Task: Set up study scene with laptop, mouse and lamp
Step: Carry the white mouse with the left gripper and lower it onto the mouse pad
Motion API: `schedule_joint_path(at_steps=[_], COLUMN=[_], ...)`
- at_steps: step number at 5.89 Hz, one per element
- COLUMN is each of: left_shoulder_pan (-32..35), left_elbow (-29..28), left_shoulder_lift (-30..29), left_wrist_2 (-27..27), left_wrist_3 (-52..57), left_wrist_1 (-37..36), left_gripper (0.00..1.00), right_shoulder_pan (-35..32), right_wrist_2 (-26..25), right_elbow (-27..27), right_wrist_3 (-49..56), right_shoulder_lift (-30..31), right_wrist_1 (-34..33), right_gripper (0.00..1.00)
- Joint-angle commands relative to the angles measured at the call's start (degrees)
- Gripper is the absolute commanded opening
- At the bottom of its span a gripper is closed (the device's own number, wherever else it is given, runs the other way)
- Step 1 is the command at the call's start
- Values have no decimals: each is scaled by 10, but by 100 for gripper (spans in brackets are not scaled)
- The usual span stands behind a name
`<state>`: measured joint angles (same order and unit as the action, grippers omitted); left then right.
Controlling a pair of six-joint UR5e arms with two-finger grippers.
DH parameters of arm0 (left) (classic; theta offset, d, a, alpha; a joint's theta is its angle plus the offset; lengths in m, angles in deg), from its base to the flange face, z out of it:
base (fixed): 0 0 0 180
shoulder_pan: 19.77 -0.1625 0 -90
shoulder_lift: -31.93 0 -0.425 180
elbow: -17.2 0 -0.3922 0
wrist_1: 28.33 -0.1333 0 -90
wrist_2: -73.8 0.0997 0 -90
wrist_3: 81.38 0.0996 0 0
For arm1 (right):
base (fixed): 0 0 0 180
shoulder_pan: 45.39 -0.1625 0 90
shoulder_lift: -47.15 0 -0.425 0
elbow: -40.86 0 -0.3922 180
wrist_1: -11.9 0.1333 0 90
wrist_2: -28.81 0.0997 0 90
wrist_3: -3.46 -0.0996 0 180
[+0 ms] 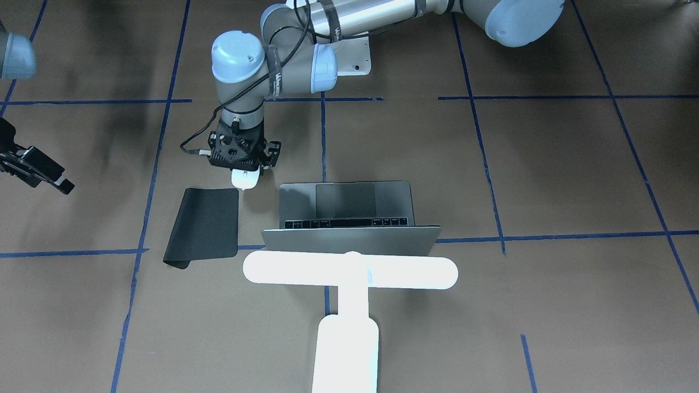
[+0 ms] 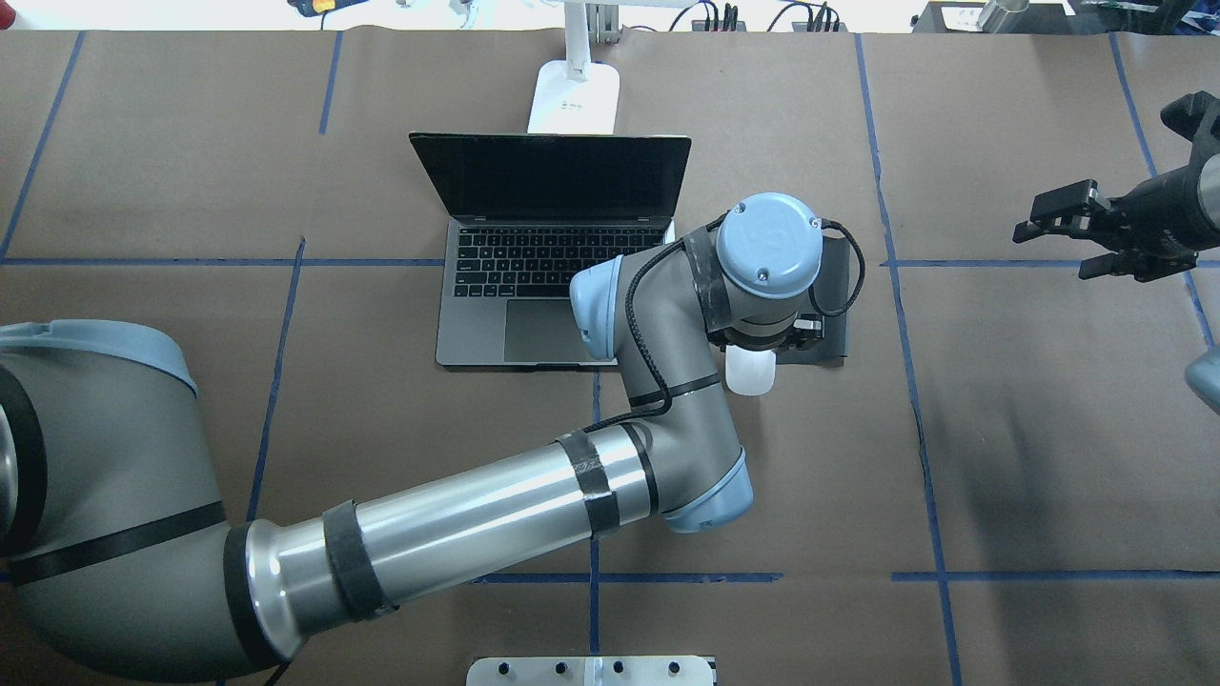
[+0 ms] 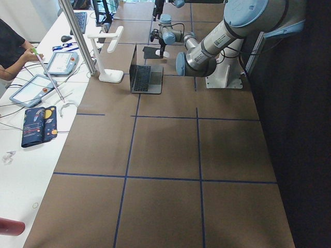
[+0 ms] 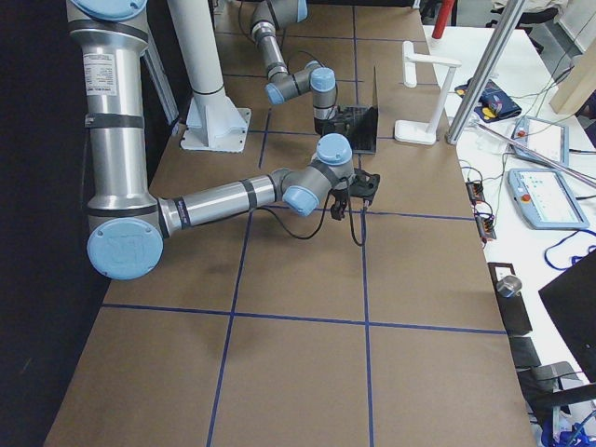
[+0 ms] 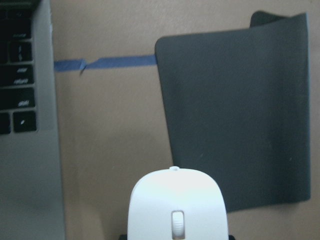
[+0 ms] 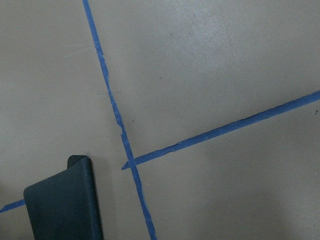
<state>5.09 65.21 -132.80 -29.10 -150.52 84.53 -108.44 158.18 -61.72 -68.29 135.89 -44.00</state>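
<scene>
Overhead exterior shows the laptop point(image 2: 534, 286) open at mid-counter point(image 2: 1048, 429) with the lamp point(image 2: 572, 100) standing just behind its screen, so those two parts look settled. Only the mouse point(image 1: 244, 180) seems left: the left claw point(image 1: 246, 170) is clamped on its rear end, holding it between the laptop's side and the near corner of the black pad point(image 1: 205, 226), not yet on the pad. Off to the side, the right claw point(image 2: 1063, 243) hangs with its fingers apart and empty.
</scene>
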Motion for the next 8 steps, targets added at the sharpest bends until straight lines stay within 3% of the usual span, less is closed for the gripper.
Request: schedule_joint_path(at_steps=[1,3,8], left_shoulder_pan=[3,-3,-19], left_elbow=[-109,-183,-219], left_shoulder_lift=[-42,-86,-111], left_wrist_2=[24,48,96], left_wrist_3=[-1,-1,-30], left_wrist_1=[99,142,187], left_gripper=[0,3,14], right_shoulder_pan=[-1,0,3], right_wrist_2=[0,0,-2], right_elbow=[-2,-3,-3], right_wrist_3=[0,0,-1], right_shoulder_lift=[0,6,4], right_wrist_1=[0,0,0], right_gripper=[100,100,100])
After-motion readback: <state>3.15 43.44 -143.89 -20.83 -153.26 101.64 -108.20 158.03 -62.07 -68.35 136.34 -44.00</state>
